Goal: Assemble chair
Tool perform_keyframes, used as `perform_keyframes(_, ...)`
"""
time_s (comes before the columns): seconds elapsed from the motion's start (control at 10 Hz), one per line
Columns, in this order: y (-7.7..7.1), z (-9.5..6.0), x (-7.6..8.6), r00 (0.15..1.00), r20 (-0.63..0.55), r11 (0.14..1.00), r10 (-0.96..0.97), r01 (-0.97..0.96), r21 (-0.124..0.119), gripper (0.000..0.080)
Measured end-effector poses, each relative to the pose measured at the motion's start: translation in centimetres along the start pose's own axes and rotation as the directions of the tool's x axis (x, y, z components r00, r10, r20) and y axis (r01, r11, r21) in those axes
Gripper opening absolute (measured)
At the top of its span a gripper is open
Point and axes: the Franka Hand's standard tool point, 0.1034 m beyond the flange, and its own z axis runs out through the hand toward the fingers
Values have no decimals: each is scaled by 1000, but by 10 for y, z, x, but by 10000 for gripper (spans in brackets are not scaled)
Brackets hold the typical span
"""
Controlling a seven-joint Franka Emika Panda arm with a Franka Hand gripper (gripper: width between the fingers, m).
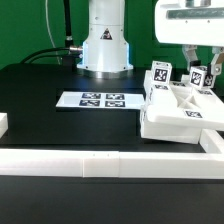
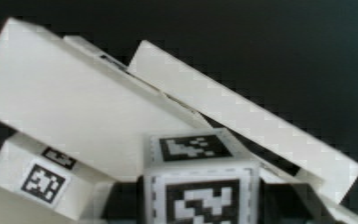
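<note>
The chair's glossy white parts lie bunched at the exterior view's right, with the large flat seat piece [image 1: 172,118] lowest. Two upright tagged blocks stand on it, one [image 1: 160,73] to the left and one [image 1: 198,76] under my gripper [image 1: 198,66]. The gripper hangs straight down with a finger on each side of that block. In the wrist view the same block [image 2: 197,192] fills the space between the jaws, tags on two faces, dark strips tight against both sides. Slanted white panels [image 2: 105,95] lie beyond it, and another tagged part [image 2: 43,180] sits beside it.
The marker board [image 1: 100,100] lies flat on the black table, left of the parts. The long low white border wall [image 1: 95,160] runs along the front, with a short piece [image 1: 4,124] at the far left. The robot base [image 1: 105,45] and cables stand at the back.
</note>
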Motion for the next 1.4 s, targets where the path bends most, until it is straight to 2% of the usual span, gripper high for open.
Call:
perform_keyframes(0.1, 0, 0, 0, 1000, 0, 1000, -7, 7, -1, 282)
perform_keyframes(0.2, 0, 0, 0, 999, 0, 999, -38, 38, -1, 383)
perform_keyframes(0.3, 0, 0, 0, 999, 0, 999, -37, 37, 0, 555)
perform_keyframes(0.4, 0, -1, 2, 996, 1, 996, -87, 87, -2, 555)
perform_keyframes(0.5, -1, -2, 3, 984, 0, 984, -177, 177, -2, 633)
perform_keyframes(0.9, -1, -1, 3, 915, 0, 915, -404, 404, -2, 648)
perform_keyframes(1.2, -1, -2, 3, 783, 0, 783, -622, 622, -7, 648)
perform_keyframes(1.4, 1, -1, 0, 771, 1, 771, -637, 637, -7, 648)
